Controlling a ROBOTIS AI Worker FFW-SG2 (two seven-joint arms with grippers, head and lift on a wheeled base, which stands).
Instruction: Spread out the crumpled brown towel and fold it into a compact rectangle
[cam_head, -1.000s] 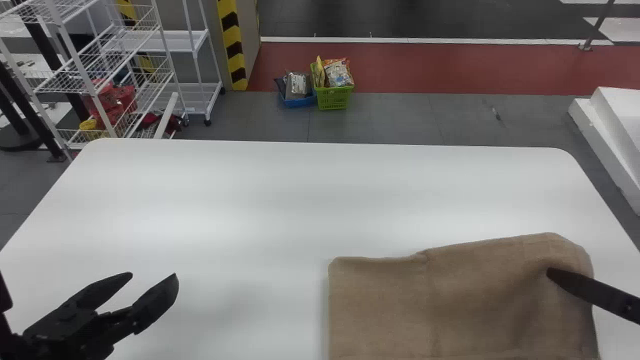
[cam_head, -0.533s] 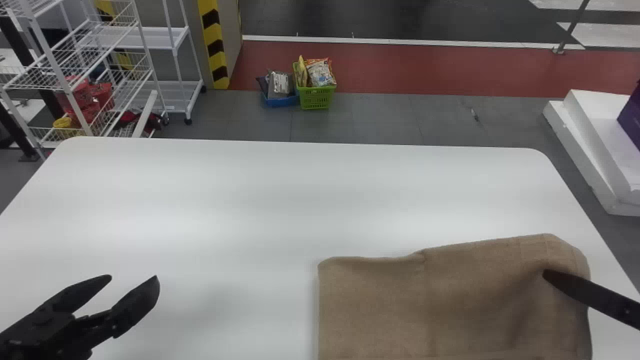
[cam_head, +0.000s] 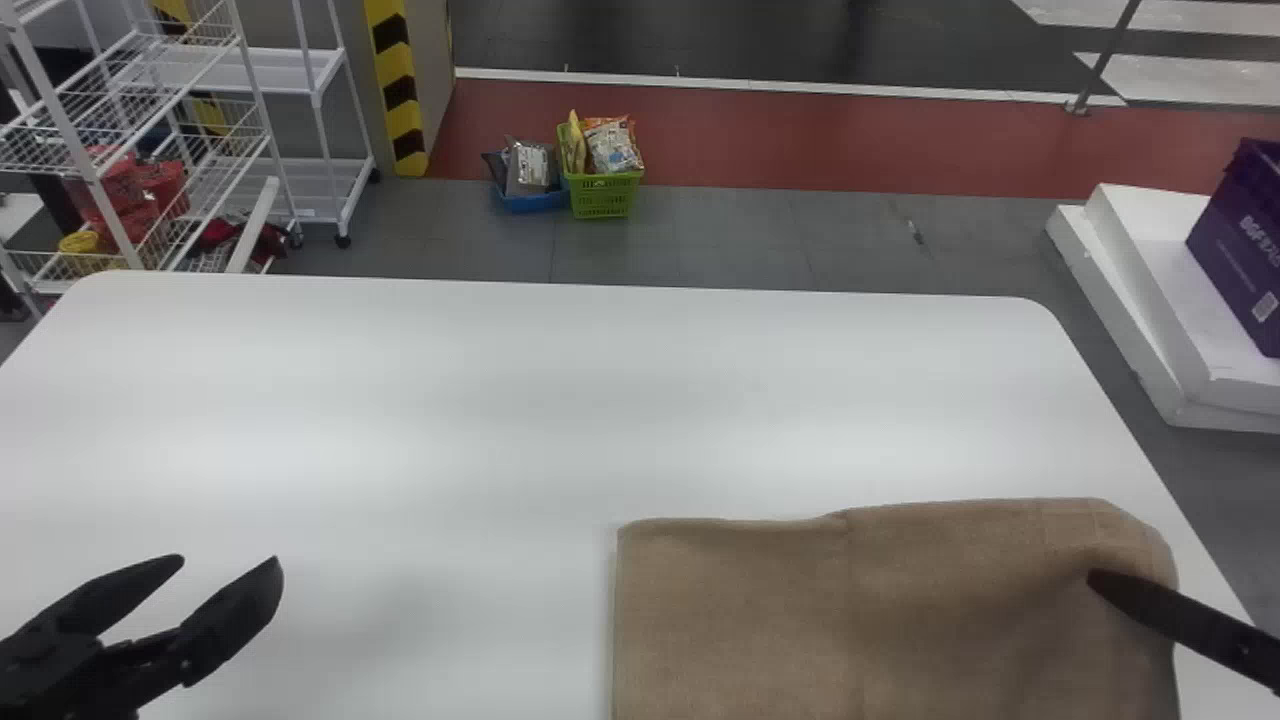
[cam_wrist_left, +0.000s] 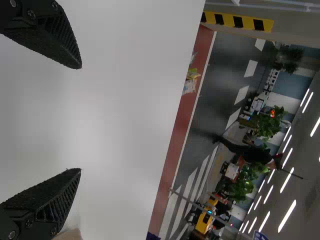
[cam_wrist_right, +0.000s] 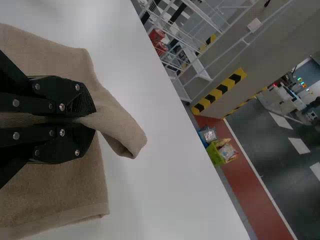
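On table (cam_head: 450, 400), see towel (cam_head: 760, 620) at 4 o'clock pulled nearer, likely for squaring, pinched by right gripper (cam_wrist_right: 93, 119); left gripper (cam_head: 229, 560) wide, 8 o'clock

The black, two-fingered left gripper (cam_head: 231, 557) has its flat, ribbed fingers (cam_wrist_left: 42, 197) spread above a smooth white tabletop (cam_wrist_left: 120, 110); a bit of brown cloth towel (cam_wrist_left: 70, 235) shows near one finger, and beyond the tabletop lies a red floor strip (cam_wrist_left: 172, 150)
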